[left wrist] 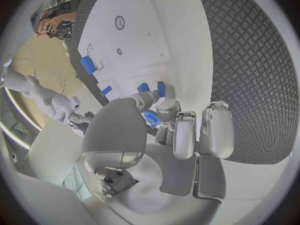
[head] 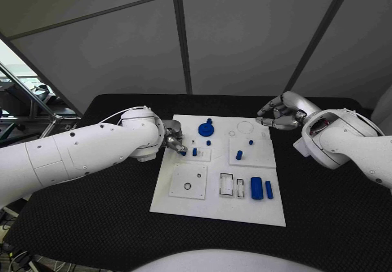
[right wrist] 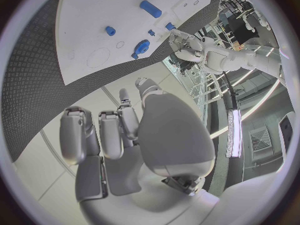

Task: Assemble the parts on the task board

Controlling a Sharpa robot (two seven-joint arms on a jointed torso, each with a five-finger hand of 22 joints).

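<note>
The white task board [head: 245, 211] lies mid-table, also seen in the left wrist view [left wrist: 147, 32] and the right wrist view [right wrist: 94, 15]. My left hand [head: 172, 141] is at the board's left edge and pinches a small blue part [left wrist: 150, 118] between thumb and finger, just beside an upright blue peg [head: 194, 151]. My right hand [head: 282, 115] hovers over the board's far right corner with its fingers loosely bent and nothing in them [right wrist: 134, 135]. A round blue knob [head: 206, 130] stands at the far middle of the board.
Two blue cylinders [head: 261, 188] lie at the board's near right beside two rectangular slots [head: 230, 186]. More small blue pegs [head: 239, 154] stand mid-board. A ring-marked plate [head: 188, 182] sits at the near left. Black matting [head: 98, 215] surrounds the board.
</note>
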